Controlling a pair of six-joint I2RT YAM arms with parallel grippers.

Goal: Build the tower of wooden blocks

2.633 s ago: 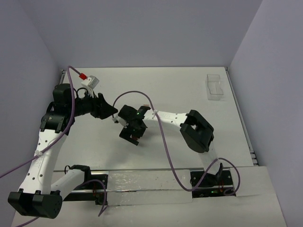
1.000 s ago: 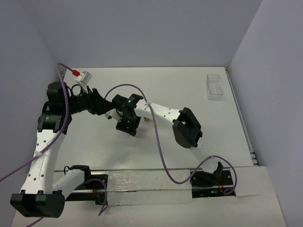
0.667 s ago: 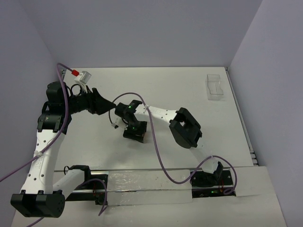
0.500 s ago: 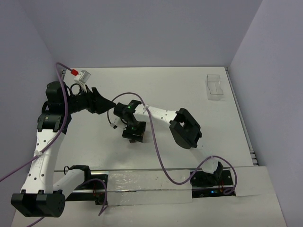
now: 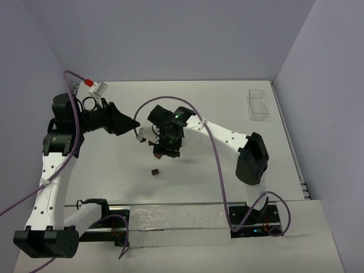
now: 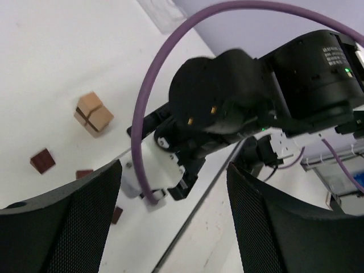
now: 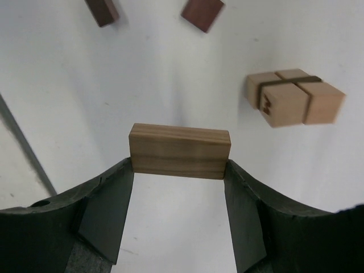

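My right gripper (image 7: pixel 180 169) is shut on a light tan wood block (image 7: pixel 180 149), held across its ends above the table. Beyond it a pair of tan blocks (image 7: pixel 294 96) stands side by side, and two dark brown blocks (image 7: pixel 202 12) lie farther off. In the top view the right gripper (image 5: pixel 165 151) hangs mid-table, with one dark brown block (image 5: pixel 154 171) just in front of it. My left gripper (image 5: pixel 132 123) is open and empty, just left of the right wrist. Its view shows the tan pair (image 6: pixel 94 112) and a dark block (image 6: pixel 42 160). No slim column shows.
A clear plastic tray (image 5: pixel 259 104) sits at the far right of the table. The right arm's wrist (image 6: pixel 227 108) and its purple cable (image 6: pixel 142 114) fill the space in front of the left gripper. A white-and-red part (image 5: pixel 98 87) lies far left.
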